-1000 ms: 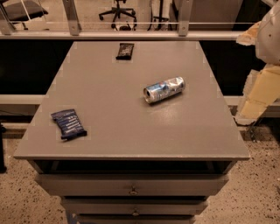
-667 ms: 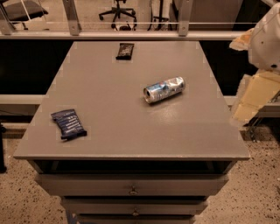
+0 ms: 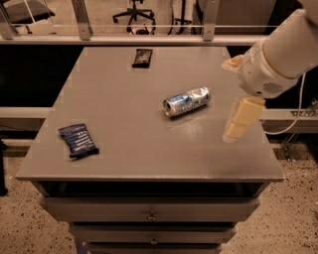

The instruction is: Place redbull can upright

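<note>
The only containers in sight are the drawers (image 3: 149,212) stacked under the grey table (image 3: 119,99) at the bottom of the frame; they are closed, each with a small knob at its middle, so whatever they hold is hidden. On the tabletop, going from the left, a flat blue snack packet (image 3: 78,140) lies near the lower left edge. A flat dark wrapper (image 3: 142,57) sits at the far edge, upper middle of the frame. The redbull can (image 3: 187,101) lies on its side just right of centre, dented, slanting from lower left to upper right and well apart from both packets. At the right, the gripper (image 3: 237,116) hangs from the white arm (image 3: 280,49) over the table's right edge, near the can but not touching it — the claw is wide open. Beyond the table a metal railing (image 3: 149,27) crosses the top, an office chair (image 3: 134,12) stands behind it, and speckled floor (image 3: 20,218) shows at lower left.
</note>
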Controlling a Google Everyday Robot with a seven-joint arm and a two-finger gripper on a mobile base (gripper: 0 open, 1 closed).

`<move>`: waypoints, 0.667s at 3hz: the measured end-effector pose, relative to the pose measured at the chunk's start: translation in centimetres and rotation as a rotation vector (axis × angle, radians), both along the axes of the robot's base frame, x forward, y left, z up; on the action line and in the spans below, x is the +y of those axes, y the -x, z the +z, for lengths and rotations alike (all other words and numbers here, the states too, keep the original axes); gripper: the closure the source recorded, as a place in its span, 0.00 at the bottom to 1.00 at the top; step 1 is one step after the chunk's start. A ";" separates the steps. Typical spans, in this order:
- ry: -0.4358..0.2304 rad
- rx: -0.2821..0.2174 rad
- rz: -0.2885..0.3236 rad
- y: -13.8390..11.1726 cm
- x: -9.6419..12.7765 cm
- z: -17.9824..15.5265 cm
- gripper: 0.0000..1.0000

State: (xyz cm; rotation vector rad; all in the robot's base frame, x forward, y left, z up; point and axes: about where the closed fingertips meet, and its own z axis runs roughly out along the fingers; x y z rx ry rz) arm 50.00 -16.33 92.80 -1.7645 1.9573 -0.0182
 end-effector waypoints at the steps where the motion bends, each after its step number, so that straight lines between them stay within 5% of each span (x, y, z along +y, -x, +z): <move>1: -0.042 -0.034 0.084 -5.0 2.5 -3.7 0.00; 2: -0.042 -0.019 0.118 -8.2 3.6 -6.2 0.00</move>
